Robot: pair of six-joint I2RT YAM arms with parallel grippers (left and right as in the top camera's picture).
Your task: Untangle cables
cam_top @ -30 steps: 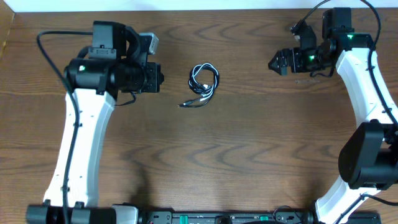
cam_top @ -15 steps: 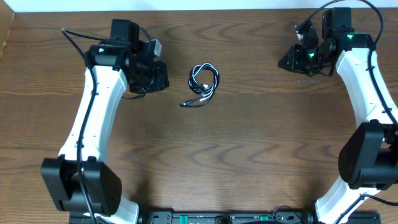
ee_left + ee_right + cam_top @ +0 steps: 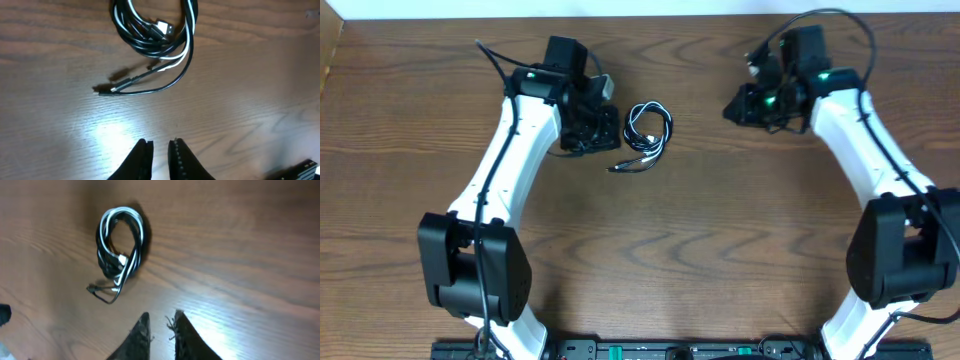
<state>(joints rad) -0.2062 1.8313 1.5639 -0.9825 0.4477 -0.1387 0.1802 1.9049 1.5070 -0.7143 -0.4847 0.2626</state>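
Note:
The cables [image 3: 648, 130] lie in one small coil on the wooden table [image 3: 700, 240], a black cord and a white cord wound together. Two loose plug ends [image 3: 622, 166] trail off toward the front left. My left gripper [image 3: 608, 130] hovers just left of the coil, its jaws a narrow gap apart and empty. In the left wrist view the coil [image 3: 152, 30] is ahead of the gripper [image 3: 160, 142]. My right gripper [image 3: 732, 108] hangs to the right of the coil, well apart from it. The right wrist view has the coil [image 3: 120, 245] beyond the gripper [image 3: 161, 315], whose slightly parted jaws hold nothing.
Both white arms reach in from the front edge, the left arm [image 3: 505, 170] and the right arm [image 3: 870, 150]. Thick black arm cables [image 3: 820, 20] loop near the back edge. A black rail [image 3: 670, 350] runs along the front.
Both arms have swung inward toward the coil; the left gripper now sits right beside it. The right gripper's jaws closed from wide to a narrow gap. The coil has not moved.

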